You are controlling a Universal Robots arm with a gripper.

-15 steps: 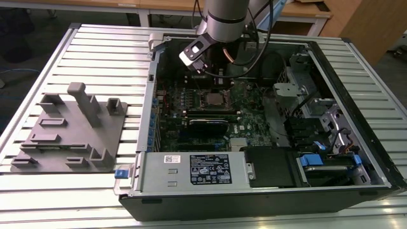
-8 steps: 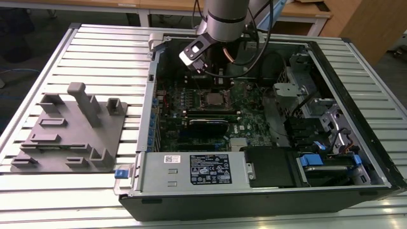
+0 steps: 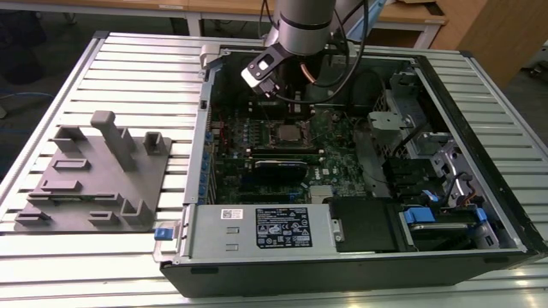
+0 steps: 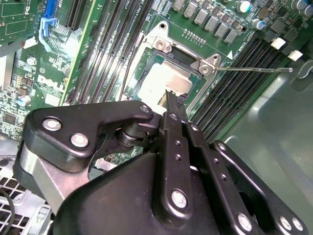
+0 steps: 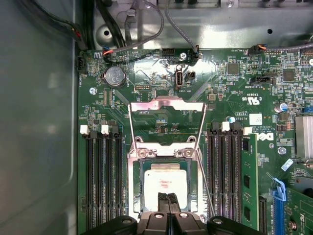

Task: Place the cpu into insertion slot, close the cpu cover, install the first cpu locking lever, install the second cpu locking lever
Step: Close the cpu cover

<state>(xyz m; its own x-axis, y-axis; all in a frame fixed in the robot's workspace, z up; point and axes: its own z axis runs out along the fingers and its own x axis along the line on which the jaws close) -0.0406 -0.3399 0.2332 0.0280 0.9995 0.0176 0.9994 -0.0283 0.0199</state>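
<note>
Tool: fingers narrow, pressed together, holding nothing; tips at the cpu edge nearest them, contact not discernible. Cpu: flat in the slot, mid-board. Cover: swung open, on the slot's side away from the tool. Arm: descends steeply from the far side into the case.

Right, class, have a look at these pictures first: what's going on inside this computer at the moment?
A robot arm's gripper is down inside the open computer case, over the motherboard. Its fingers are pressed together, with the tips at one edge of the cpu. The cpu lies flat in the insertion slot. The cpu cover is flipped open, and a thin locking lever sticks out unlatched beside the slot.
</note>
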